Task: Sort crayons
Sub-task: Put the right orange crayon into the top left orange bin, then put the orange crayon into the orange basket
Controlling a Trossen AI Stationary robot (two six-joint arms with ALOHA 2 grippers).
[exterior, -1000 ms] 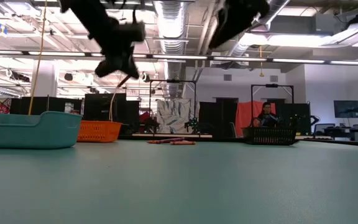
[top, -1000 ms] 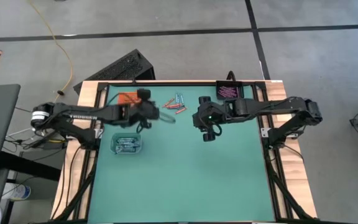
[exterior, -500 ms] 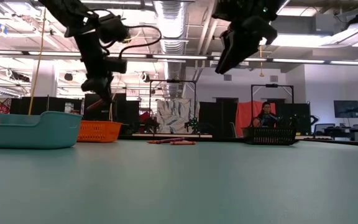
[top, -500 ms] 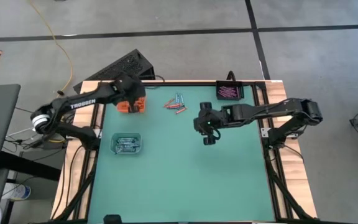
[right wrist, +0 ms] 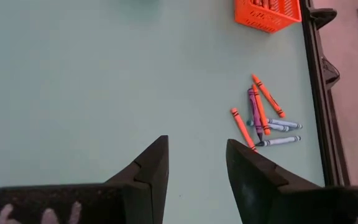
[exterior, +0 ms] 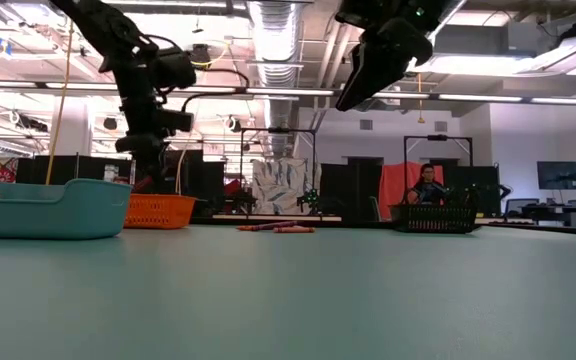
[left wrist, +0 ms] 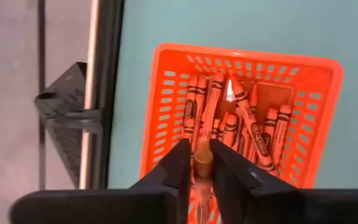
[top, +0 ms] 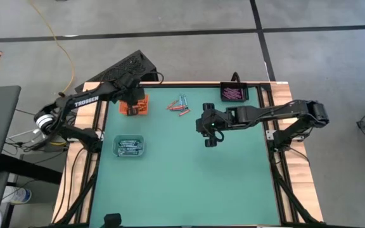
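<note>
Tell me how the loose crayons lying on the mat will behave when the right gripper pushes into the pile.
The loose crayons are thin round sticks, so they would probably roll or scatter rather than slide together. They lie crossed over each other, so nudging one likely shifts its neighbours. They look small and light, so the right gripper, now open above the mat, should meet little resistance.

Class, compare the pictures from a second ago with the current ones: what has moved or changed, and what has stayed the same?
The left gripper swung from near the loose crayons to above the orange tray, where an orange crayon sits between its parting fingers. The right gripper shifted only slightly over the mat, jaws open and empty. The loose crayons, the teal tray and the black tray stayed put.
</note>
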